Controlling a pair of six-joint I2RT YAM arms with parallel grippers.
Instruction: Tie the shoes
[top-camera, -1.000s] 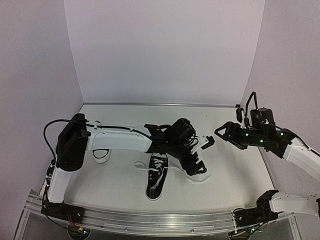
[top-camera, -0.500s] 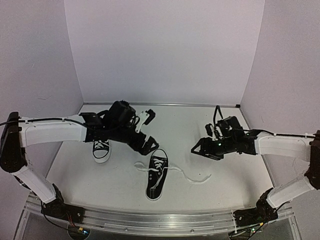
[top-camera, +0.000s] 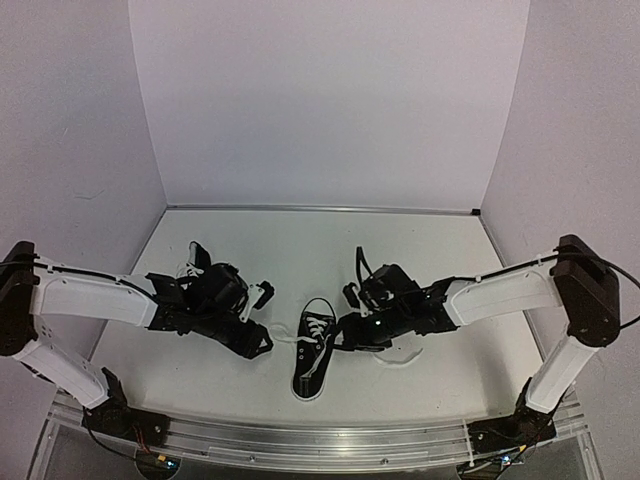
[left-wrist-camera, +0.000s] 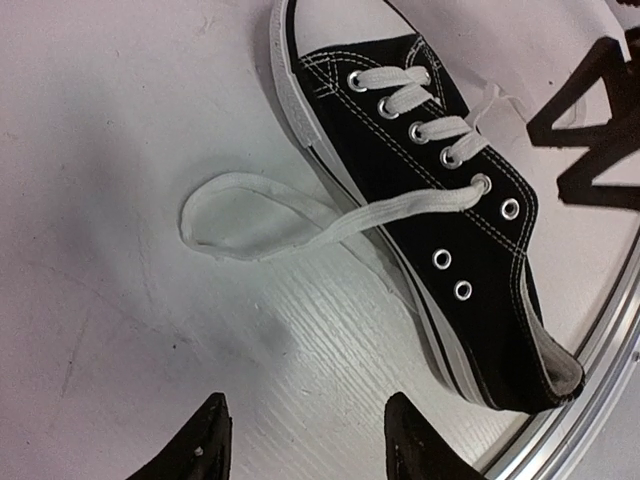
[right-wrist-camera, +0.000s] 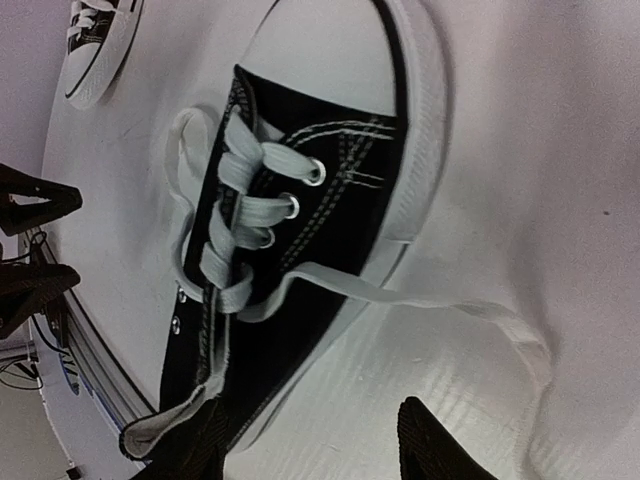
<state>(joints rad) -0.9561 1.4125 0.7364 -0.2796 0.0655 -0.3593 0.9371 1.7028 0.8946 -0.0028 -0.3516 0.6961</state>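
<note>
One of the shoes, a black sneaker (top-camera: 312, 358) with a white toe cap, lies at the table's middle, toe toward the back. Its white lace ends trail loose: a loop to the left (left-wrist-camera: 245, 215) and a strand to the right (right-wrist-camera: 455, 308). My left gripper (top-camera: 261, 318) hangs low just left of this shoe (left-wrist-camera: 440, 200), open, with bare table between its fingers (left-wrist-camera: 206, 440). Just right of the shoe (right-wrist-camera: 300, 230) is my right gripper (top-camera: 344, 322), open too, one finger (right-wrist-camera: 190, 450) near the heel. The other shoe (top-camera: 194, 262) sits behind my left arm, mostly hidden.
A metal rail (top-camera: 300, 435) runs along the near table edge, close to the centre shoe's heel. White walls close the back and both sides. The other shoe (right-wrist-camera: 95, 35) shows at the far corner of the right wrist view.
The right arm swung inward and the left arm outward, both down to either side of the centre shoe. The left arm now covers the toe of the far-left shoe. Both pairs of jaws narrowed.
</note>
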